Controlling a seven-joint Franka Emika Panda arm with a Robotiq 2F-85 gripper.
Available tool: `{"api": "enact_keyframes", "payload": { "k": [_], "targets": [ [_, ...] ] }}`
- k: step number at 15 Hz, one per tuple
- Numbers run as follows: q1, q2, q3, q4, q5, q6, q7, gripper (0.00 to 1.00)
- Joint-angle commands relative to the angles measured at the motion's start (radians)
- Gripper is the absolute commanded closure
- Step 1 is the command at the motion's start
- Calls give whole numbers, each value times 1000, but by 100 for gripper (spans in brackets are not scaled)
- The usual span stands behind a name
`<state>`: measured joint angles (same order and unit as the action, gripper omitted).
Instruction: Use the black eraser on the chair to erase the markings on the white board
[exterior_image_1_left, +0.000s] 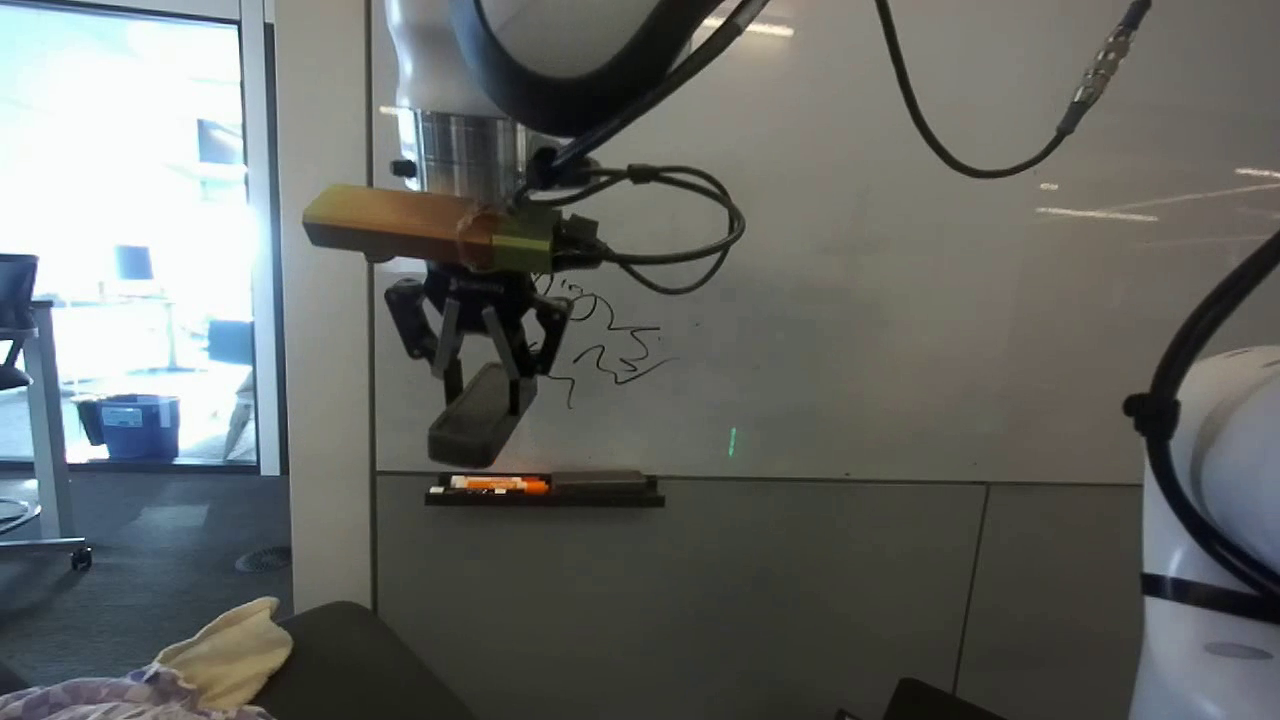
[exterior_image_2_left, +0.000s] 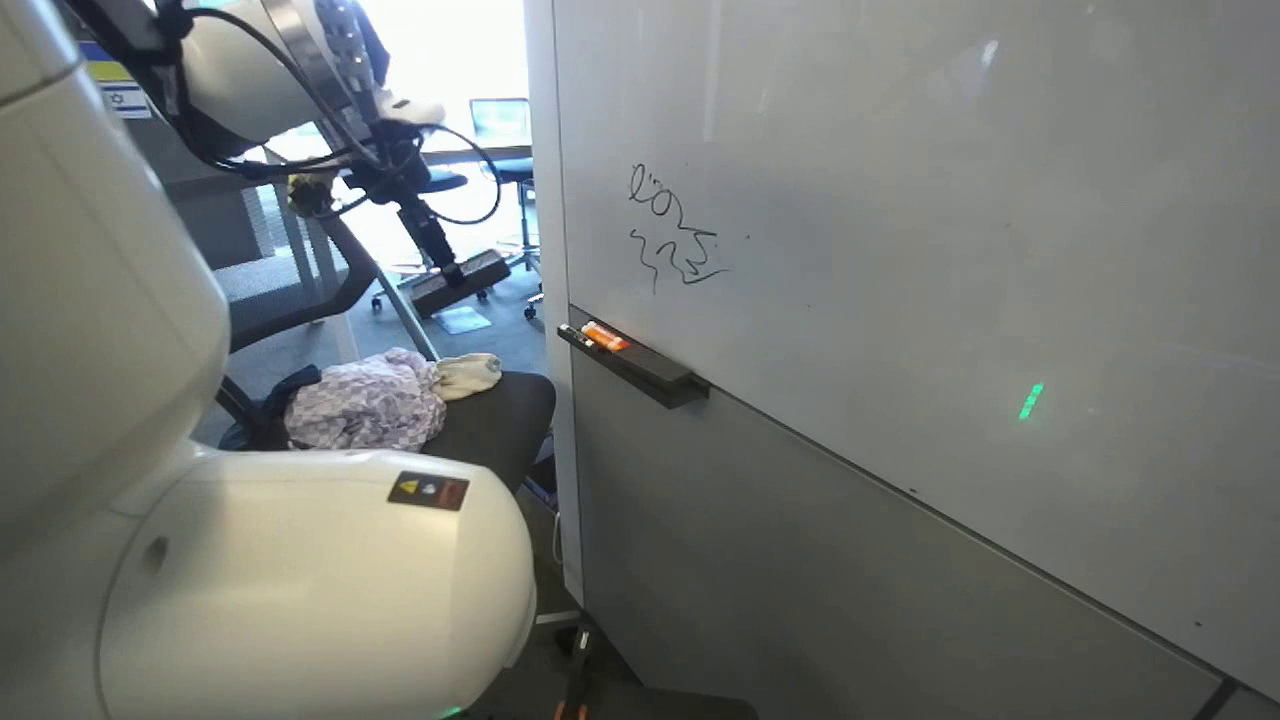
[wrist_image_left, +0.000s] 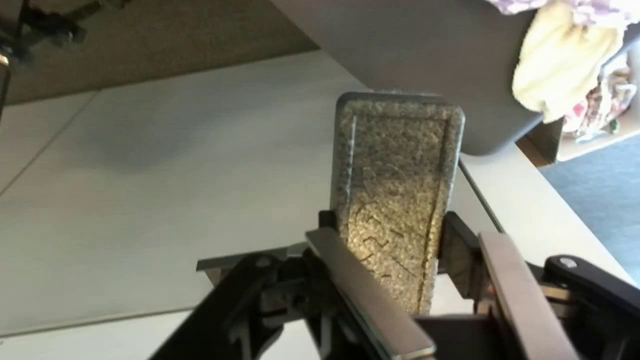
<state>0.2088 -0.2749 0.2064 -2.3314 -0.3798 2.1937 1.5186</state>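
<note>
the hand (exterior_image_1_left: 484, 388) pinches the eraser (wrist_image_left: 400, 155) by its long sides, likely so a broad face can rub the marks (exterior_image_2_left: 682, 228).

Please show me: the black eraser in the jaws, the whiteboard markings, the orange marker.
Black eraser (wrist_image_left: 395, 195) in the wrist view, on its broad face.
Whiteboard markings (exterior_image_2_left: 688, 230) in an exterior view, on middle strokes.
Orange marker (exterior_image_2_left: 605, 336) in an exterior view, on its barrel.
</note>
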Motion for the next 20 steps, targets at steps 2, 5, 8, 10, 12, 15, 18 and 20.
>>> {"api": "enact_keyframes", "payload": {
  "k": [2, 5, 8, 10, 12, 15, 18, 20],
  "targets": [
    [-86, -21, 86, 21, -238, 52, 36, 72],
    [-115, 3, 112, 23, -434, 93, 82, 72],
    [-119, 4, 102, 25, -640, 91, 112, 72],
    [-121, -7, 65, 18, -749, 116, 127, 72],
    [-125, 0, 21, 19, -810, 144, 137, 72],
    [-142, 23, -45, 24, -910, 257, 171, 72],
    [-156, 53, -92, 37, -1032, 370, 216, 72],
    [-159, 77, -116, 40, -1080, 427, 249, 72]
  ]
}}
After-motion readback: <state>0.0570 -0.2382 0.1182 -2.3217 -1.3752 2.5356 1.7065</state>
